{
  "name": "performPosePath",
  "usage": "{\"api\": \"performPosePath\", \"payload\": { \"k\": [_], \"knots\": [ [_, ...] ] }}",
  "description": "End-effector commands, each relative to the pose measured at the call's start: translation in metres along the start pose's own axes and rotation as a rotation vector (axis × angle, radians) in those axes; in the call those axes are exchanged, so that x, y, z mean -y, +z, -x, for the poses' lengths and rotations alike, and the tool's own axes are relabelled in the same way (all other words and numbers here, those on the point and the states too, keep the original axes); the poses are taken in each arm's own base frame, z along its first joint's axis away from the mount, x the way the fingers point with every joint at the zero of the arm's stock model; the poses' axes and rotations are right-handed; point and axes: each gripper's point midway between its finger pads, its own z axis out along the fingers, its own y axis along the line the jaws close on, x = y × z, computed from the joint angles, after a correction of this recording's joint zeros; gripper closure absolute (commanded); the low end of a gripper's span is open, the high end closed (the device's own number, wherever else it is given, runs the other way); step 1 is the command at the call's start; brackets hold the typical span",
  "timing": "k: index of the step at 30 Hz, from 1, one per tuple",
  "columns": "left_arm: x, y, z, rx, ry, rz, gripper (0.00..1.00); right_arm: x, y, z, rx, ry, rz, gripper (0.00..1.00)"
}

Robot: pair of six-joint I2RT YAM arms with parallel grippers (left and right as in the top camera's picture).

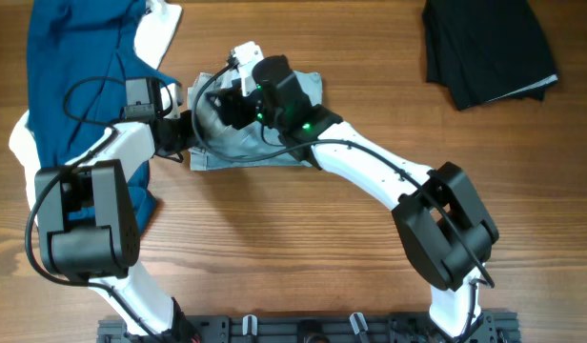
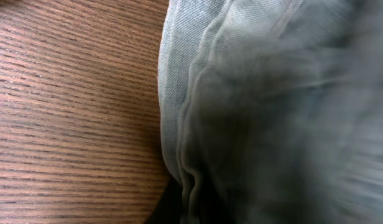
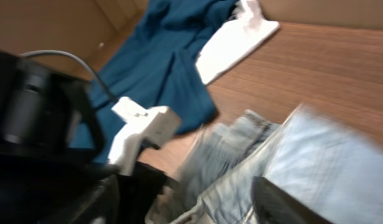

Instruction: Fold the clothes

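On the wooden table [image 1: 303, 248], seen from overhead, the denim shorts [image 1: 260, 143] lie a little left of centre as a rumpled, pale blue-grey heap with a straighter stitched edge along the near side. The left gripper [image 1: 191, 129] reaches in at the heap's left edge and the right gripper [image 1: 227, 103] hovers well above its upper part, so both arms meet over the cloth. From here I cannot tell how far either one's fingers are parted or whether they have hold of the denim. A deep blue shirt [image 1: 74, 57] is spread at the far left with a white cloth [image 1: 158, 33] beside it, and a folded black garment [image 1: 484, 48] lies at the far right, well apart from the shorts. In the left wrist view, blurred denim fills the right side, its twill weave and a rounded, doubled edge pressed close to the lens, with ridged wood grain to the left; the fingers are hidden, so their grip is unclear. In the right wrist view, faded denim folds, soft and creased, bunch up at the lower right, just beside dark blurred gripper parts, with the blue shirt and white cloth beyond; the grip is again unclear.
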Motion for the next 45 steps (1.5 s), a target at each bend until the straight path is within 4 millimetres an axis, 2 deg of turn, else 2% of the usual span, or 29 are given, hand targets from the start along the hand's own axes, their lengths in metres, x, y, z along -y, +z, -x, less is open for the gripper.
{"api": "performPosePath", "payload": {
  "k": [1, 5, 7, 9, 10, 11, 12, 14, 16, 23, 26, 28, 30, 31, 32, 33, 35, 38, 41, 45],
  "knots": [
    [-0.028, 0.022, -0.041, -0.108, -0.044, 0.104, 0.96, -0.003, 0.001, 0.012, 0.025, 0.020, 0.008, 0.01],
    [-0.028, 0.022, -0.041, -0.107, -0.046, 0.105, 0.96, 0.011, -0.018, 0.026, 0.025, 0.034, -0.027, 0.00],
    [-0.030, 0.020, -0.040, -0.106, -0.052, 0.106, 0.96, 0.029, -0.036, 0.030, -0.005, 0.049, -0.075, 0.00],
    [-0.032, 0.013, -0.039, -0.111, -0.068, 0.111, 0.76, 0.056, -0.051, 0.021, -0.073, 0.067, -0.155, 0.00],
    [-0.032, 0.006, -0.037, -0.113, -0.076, 0.114, 0.57, 0.063, -0.054, 0.016, -0.094, 0.077, -0.177, 0.01],
    [-0.032, -0.002, -0.034, -0.111, -0.083, 0.117, 0.25, 0.073, -0.057, 0.007, -0.135, 0.079, -0.201, 0.00],
    [-0.031, -0.011, -0.030, -0.107, -0.090, 0.118, 0.01, 0.084, -0.061, -0.003, -0.172, 0.094, -0.237, 0.00],
    [-0.027, -0.029, -0.022, -0.093, -0.098, 0.119, 0.00, 0.100, -0.067, -0.019, -0.231, 0.100, -0.310, 0.00],
    [-0.020, -0.047, -0.013, -0.069, -0.092, 0.112, 0.00, 0.107, -0.071, -0.030, -0.274, 0.080, -0.348, 0.00],
    [0.004, -0.093, 0.003, 0.026, -0.084, 0.067, 0.00, 0.114, -0.076, -0.043, -0.327, 0.062, -0.382, 0.00],
    [0.015, -0.106, 0.008, 0.063, -0.070, 0.029, 0.00, 0.115, -0.072, -0.051, -0.348, 0.064, -0.376, 0.01],
    [0.021, -0.114, 0.011, 0.082, -0.061, 0.005, 0.00, 0.118, -0.063, -0.070, -0.401, 0.064, -0.350, 0.02],
    [0.022, -0.117, 0.012, 0.090, -0.058, 0.004, 0.00, 0.119, -0.054, -0.088, -0.447, 0.050, -0.322, 0.12],
    [0.022, -0.117, 0.012, 0.090, -0.057, 0.004, 0.00, 0.120, -0.050, -0.098, -0.474, 0.037, -0.304, 0.25],
    [0.022, -0.117, 0.012, 0.089, -0.057, 0.004, 0.00, 0.119, -0.046, -0.109, -0.509, 0.008, -0.269, 0.44],
    [0.022, -0.117, 0.012, 0.089, -0.056, 0.004, 0.00, 0.120, -0.045, -0.117, -0.536, 0.001, -0.262, 0.57],
    [0.022, -0.117, 0.012, 0.090, -0.055, 0.005, 0.00, 0.124, -0.048, -0.133, -0.594, -0.012, -0.268, 0.68],
    [0.022, -0.117, 0.012, 0.089, -0.054, 0.005, 0.00, 0.139, -0.056, -0.151, -0.662, -0.008, -0.330, 0.72],
    [0.022, -0.117, 0.012, 0.090, -0.054, 0.005, 0.00, 0.172, -0.067, -0.163, -0.706, 0.010, -0.430, 0.72],
    [0.021, -0.117, 0.012, 0.092, -0.054, 0.012, 0.00, 0.219, -0.080, -0.155, -0.678, 0.014, -0.493, 0.64]
  ]
}}
